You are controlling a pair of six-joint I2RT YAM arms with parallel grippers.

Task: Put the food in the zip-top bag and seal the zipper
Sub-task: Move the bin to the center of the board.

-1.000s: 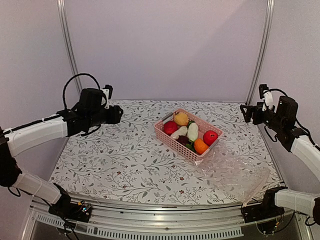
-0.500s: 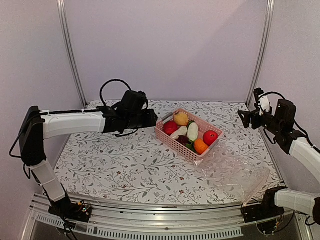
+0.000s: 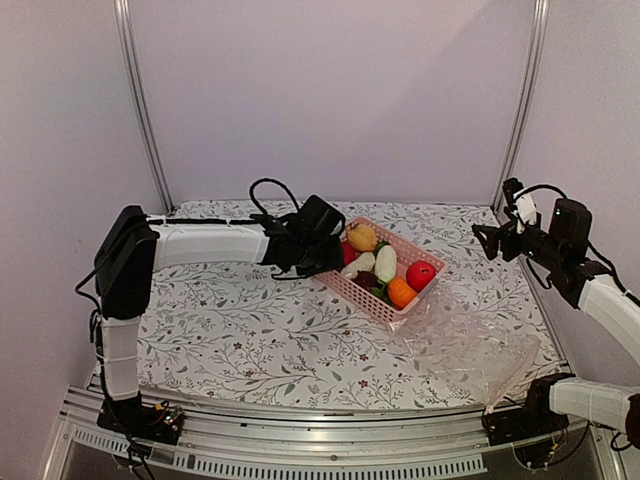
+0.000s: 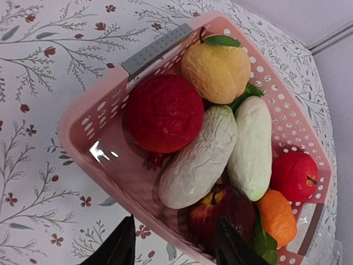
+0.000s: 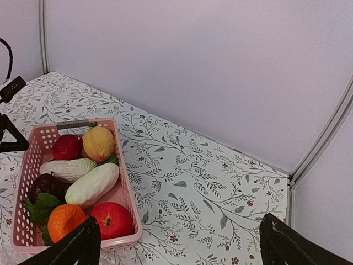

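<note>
Table (image 3: 230, 320), floral cloth. The zip-top bag (image 3: 470, 350) lies flat at near right, just beside the near-right end of the pink basket (image 3: 362, 297), and looks empty. The zipper can't be resolved in any view, so I cannot tell whether the mouth is open or sealed.

All the food (image 3: 385, 265) sits in the basket: red round piece (image 4: 164, 113), yellow piece (image 4: 218, 72), two white radishes (image 4: 198, 160), plus dark, orange and second red pieces.

Arms: left gripper (image 4: 175, 249) has fingers spread with nothing between, poised over the basket's near-left wall, close to the red round piece. The right gripper (image 5: 182, 248) is spread wide and empty, raised at far right, well apart from the bag.

Judgement: first pick not yet in hand, nothing bagged. Next, the left arm descends and closes on a top-lying piece. The right arm likely has to hold the bag mouth open.

Writing or labels: none legible.
</note>
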